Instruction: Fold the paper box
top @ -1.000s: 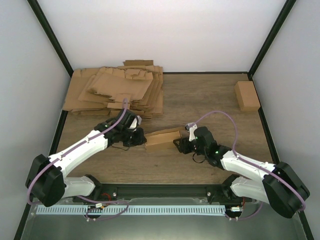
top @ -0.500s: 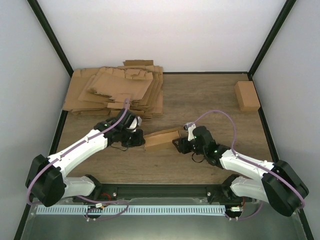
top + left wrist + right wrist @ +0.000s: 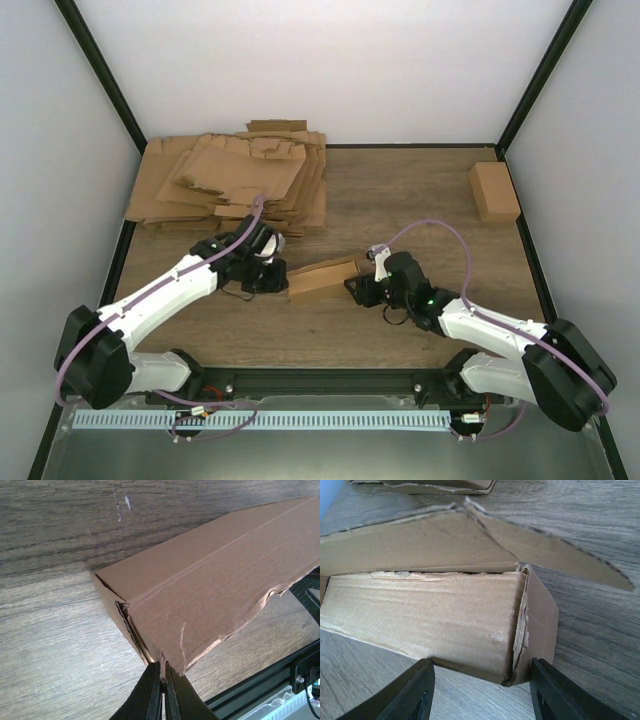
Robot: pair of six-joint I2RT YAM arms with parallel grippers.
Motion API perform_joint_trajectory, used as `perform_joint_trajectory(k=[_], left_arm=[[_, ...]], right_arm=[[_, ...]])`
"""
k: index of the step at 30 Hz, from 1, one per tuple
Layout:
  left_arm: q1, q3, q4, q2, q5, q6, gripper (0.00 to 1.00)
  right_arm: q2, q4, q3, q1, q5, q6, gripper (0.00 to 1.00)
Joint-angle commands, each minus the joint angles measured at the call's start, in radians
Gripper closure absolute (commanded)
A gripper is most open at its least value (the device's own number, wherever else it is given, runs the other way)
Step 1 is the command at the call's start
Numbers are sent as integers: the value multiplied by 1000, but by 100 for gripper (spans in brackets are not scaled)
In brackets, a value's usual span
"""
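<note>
The paper box (image 3: 322, 279) is a small brown carton held above the wooden table between my two arms, its lid flap raised along the far side. My left gripper (image 3: 278, 284) is shut on the carton's left end; in the left wrist view the fingers (image 3: 161, 680) pinch the edge of the paper box (image 3: 215, 580) at its near corner. My right gripper (image 3: 358, 290) is part shut on the carton's right end. In the right wrist view the part-shut gripper (image 3: 480, 692) grips the near corner of the box (image 3: 430, 615), whose end flap (image 3: 540, 620) stands folded in.
A thick heap of flat brown cardboard sheets (image 3: 235, 180) lies at the back left. A small closed cardboard carton (image 3: 494, 191) sits at the back right by the frame post. Black frame rails border the table's near edge (image 3: 330, 380).
The carton and both grippers have shifted slightly left. The grips are unchanged.
</note>
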State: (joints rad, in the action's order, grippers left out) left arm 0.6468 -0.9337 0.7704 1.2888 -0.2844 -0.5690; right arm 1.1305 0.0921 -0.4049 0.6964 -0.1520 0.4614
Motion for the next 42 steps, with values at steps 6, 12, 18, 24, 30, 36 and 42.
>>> perform_joint_trajectory(k=[6,12,18,24,30,36,42], left_arm=[[7,-30,109,30,59,38,96],[7,-37,102,42,50,42,96],[7,-43,85,42,51,42,96],[7,-85,115,70,60,84,95],[7,-135,159,88,113,116,95],[7,-155,176,94,167,120,94],[7,-160,166,96,153,120,94]], right_arm=[[26,-65,-17,7,34,-15,46],[6,-66,-18,6,31,-29,42],[-99,-138,-28,6,68,-86,26],[-131,-234,-92,5,116,-123,19],[-125,-289,-171,4,89,-242,19],[-71,-344,-233,5,116,-343,19],[-19,-377,-282,5,104,-336,48]])
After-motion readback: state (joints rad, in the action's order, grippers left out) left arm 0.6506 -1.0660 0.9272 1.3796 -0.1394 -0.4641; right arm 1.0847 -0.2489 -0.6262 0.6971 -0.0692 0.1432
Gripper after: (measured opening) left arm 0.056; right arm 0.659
